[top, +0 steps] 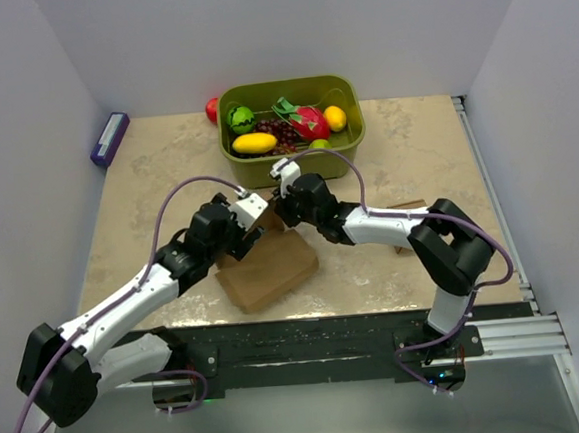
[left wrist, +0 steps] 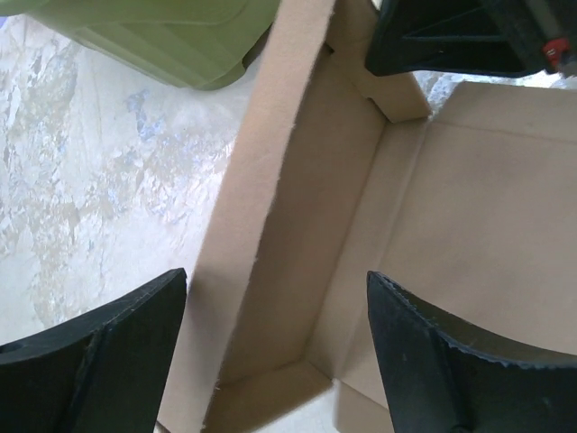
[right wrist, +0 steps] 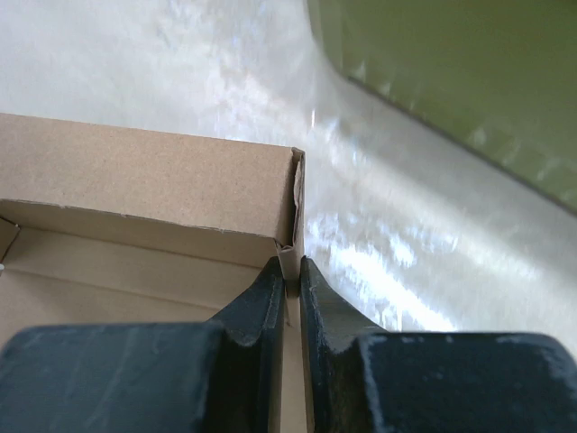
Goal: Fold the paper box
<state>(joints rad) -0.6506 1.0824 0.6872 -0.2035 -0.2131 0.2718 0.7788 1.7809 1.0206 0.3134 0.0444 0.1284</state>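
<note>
The paper box (top: 274, 270) is a brown cardboard tray with raised walls, lying on the table in front of the arms. My left gripper (top: 257, 231) is open above its far-left corner. In the left wrist view its fingers (left wrist: 99, 361) straddle the raised side wall (left wrist: 270, 198) without touching it, one outside and one over the box floor. My right gripper (top: 282, 213) is shut on the top edge of a wall at the far corner. In the right wrist view the pads (right wrist: 270, 289) pinch the cardboard wall (right wrist: 144, 180) right at the corner.
A green bin (top: 289, 88) with fruit stands behind the box, and also shows in the left wrist view (left wrist: 162, 36) and the right wrist view (right wrist: 469, 81). A purple block (top: 110, 138) lies far left. A small brown cardboard piece (top: 406, 211) sits behind the right arm.
</note>
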